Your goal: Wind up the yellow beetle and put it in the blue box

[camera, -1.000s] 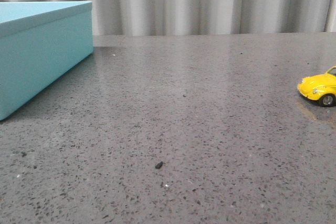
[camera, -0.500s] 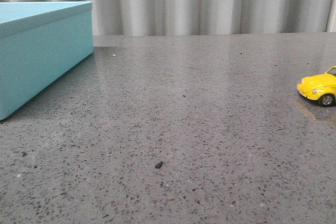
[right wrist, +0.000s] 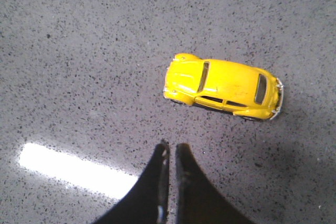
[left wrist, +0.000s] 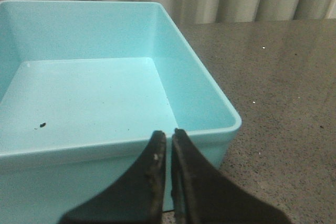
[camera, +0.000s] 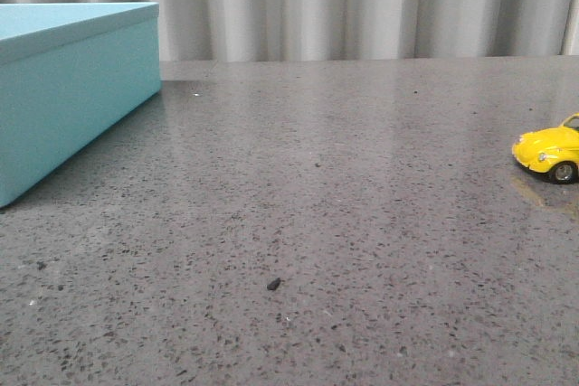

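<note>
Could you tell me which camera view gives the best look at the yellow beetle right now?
The right wrist view: it shows the whole beetle from above, on its wheels on the table, clear of the right gripper. The front view catches only its nose at the right edge; the left wrist view does not show it.

A grey speckled table (camera: 362, 178) is seen, with a small dark crumb (camera: 273, 285) lying near its front centre; a pale pleated curtain (camera: 362, 6) is hung behind its far edge

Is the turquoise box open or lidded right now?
Open: the left wrist view looks straight into the light turquoise-blue rectangular box, showing its bare floor with only a dark speck.
</note>
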`<action>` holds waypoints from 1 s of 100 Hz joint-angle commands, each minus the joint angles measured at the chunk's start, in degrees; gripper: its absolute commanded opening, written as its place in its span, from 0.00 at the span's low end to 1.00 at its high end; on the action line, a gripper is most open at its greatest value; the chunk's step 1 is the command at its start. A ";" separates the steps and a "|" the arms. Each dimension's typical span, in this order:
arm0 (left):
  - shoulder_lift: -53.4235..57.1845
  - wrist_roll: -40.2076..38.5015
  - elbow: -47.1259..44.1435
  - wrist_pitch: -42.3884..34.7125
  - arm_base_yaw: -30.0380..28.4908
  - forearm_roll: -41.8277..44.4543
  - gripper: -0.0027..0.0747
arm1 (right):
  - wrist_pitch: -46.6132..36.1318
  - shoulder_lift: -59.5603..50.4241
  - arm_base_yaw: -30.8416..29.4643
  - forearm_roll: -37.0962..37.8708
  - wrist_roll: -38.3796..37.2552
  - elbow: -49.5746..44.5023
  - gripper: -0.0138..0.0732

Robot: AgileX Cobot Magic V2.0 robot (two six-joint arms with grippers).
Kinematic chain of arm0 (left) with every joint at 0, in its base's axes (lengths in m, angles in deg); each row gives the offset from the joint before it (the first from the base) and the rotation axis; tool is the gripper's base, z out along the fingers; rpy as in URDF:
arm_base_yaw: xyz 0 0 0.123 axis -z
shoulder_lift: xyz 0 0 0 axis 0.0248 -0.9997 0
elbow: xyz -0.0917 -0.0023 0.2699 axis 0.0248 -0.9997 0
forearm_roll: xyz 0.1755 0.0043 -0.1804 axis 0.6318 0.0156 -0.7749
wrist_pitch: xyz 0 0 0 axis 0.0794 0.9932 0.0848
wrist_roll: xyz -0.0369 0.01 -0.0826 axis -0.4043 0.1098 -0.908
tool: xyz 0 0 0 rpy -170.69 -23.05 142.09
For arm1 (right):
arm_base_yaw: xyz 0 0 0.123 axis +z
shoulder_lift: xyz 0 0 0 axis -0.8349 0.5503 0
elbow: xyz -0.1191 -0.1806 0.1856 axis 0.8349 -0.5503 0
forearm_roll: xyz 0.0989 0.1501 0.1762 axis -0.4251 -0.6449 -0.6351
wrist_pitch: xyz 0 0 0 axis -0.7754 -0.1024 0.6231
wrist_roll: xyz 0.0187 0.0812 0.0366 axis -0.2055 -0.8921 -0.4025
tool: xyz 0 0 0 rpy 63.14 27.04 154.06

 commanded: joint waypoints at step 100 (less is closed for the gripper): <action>-0.73 -0.40 1.57 0.94 0.73 -0.56 0.01 | 0.73 22.60 -0.27 2.97 -2.86 12.42 0.10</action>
